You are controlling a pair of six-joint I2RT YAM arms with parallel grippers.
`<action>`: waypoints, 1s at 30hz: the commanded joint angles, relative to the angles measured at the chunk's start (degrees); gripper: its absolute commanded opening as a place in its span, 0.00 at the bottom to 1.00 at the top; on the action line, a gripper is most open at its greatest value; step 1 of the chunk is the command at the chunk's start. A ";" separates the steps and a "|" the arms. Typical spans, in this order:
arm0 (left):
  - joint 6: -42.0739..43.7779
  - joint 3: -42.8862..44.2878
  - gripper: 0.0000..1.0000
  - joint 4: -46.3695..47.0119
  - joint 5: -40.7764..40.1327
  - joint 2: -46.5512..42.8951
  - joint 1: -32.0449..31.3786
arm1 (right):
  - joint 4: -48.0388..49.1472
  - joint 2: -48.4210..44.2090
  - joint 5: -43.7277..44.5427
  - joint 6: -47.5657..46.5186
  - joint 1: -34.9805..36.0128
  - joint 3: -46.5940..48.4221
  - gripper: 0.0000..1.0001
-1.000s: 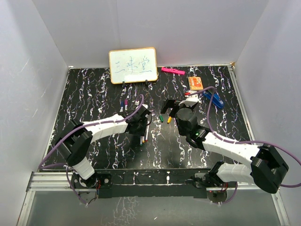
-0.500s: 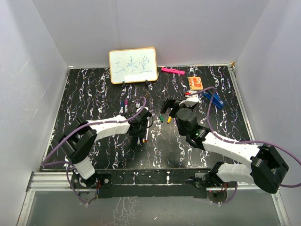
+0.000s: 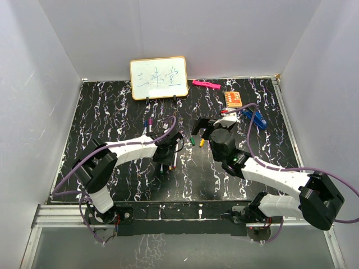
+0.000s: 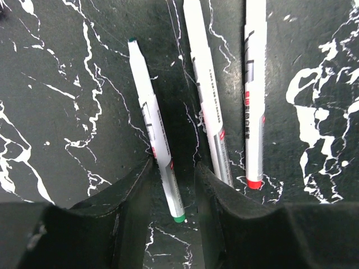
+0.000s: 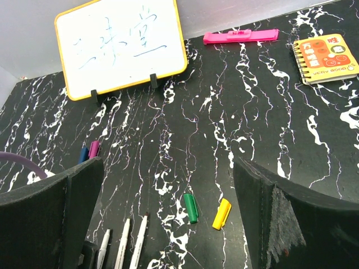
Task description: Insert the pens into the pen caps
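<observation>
Three white pens lie side by side on the black marbled table under my left gripper. In the left wrist view that gripper is open, its jaws standing either side of the rear of the green-ended pen; a second pen and a red-ended pen lie just right of it. My right gripper is open and empty, above the table near the loose green cap and yellow cap. Purple and blue caps lie further left.
A yellow-framed whiteboard stands at the back, with a pink bar and an orange notebook to its right. A blue clip-like object lies right of my right gripper. Grey walls enclose the table.
My left gripper has shifted slightly right and toward the near edge, settling over the pens. The right arm has not moved.
</observation>
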 commanded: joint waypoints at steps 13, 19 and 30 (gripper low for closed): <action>5.11 -0.08 0.35 -6.81 7.98 3.17 3.22 | 0.00 -1.02 1.60 0.36 -0.16 0.29 0.98; 6.41 0.84 0.35 -6.71 8.10 4.26 4.15 | -0.03 -0.16 1.33 0.53 -0.16 0.63 0.98; 6.71 2.19 0.33 -3.48 9.12 8.24 5.03 | -0.23 0.43 1.14 0.95 -0.16 0.54 0.98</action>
